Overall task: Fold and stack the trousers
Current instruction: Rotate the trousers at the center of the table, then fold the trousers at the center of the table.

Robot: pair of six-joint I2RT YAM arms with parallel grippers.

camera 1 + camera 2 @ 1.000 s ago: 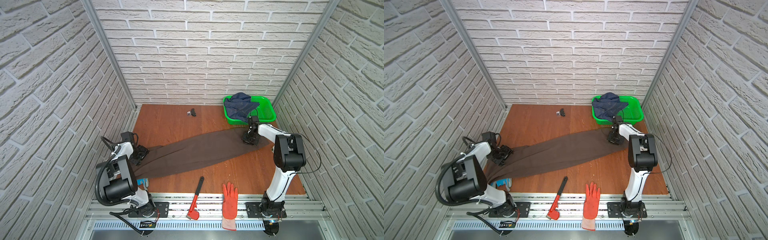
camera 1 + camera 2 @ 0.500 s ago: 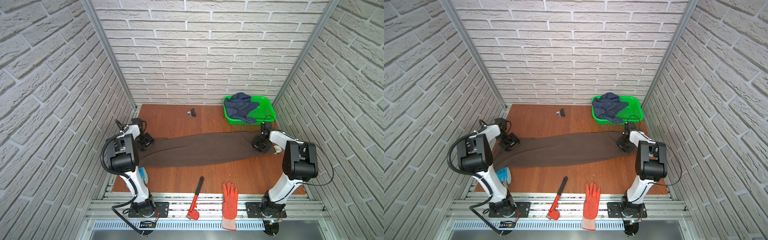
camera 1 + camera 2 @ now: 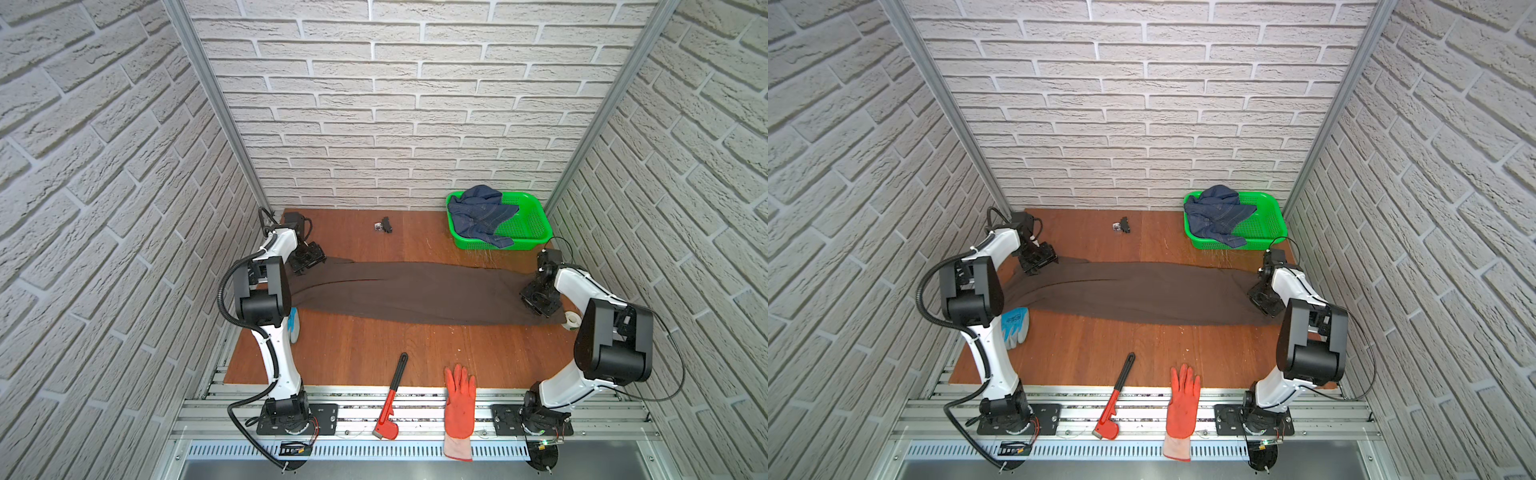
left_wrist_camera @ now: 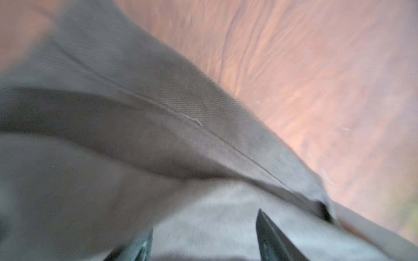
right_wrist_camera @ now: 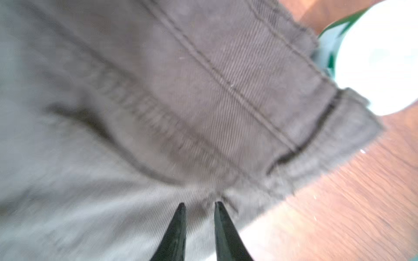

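Note:
The dark brown trousers (image 3: 415,291) (image 3: 1142,295) lie stretched flat across the wooden table, nearly from side to side. My left gripper (image 3: 309,259) (image 3: 1040,259) is low at their far left end. In the left wrist view its jaws (image 4: 204,221) stand wide apart over the fabric (image 4: 135,135), open. My right gripper (image 3: 540,301) (image 3: 1264,303) is down on the right end. In the right wrist view its narrow jaws (image 5: 199,203) pinch puckered fabric near the hem (image 5: 248,90).
A green basket (image 3: 536,224) with blue jeans (image 3: 478,212) stands at the back right. A tape roll (image 3: 572,319) lies by the right gripper. A red wrench (image 3: 392,395) and an orange glove (image 3: 459,399) lie at the front edge, a blue glove (image 3: 1015,324) at the left.
The trousers swung from a diagonal to lie straight across the table: the left end went back, the right end forward and right. The left jaws have opened wider.

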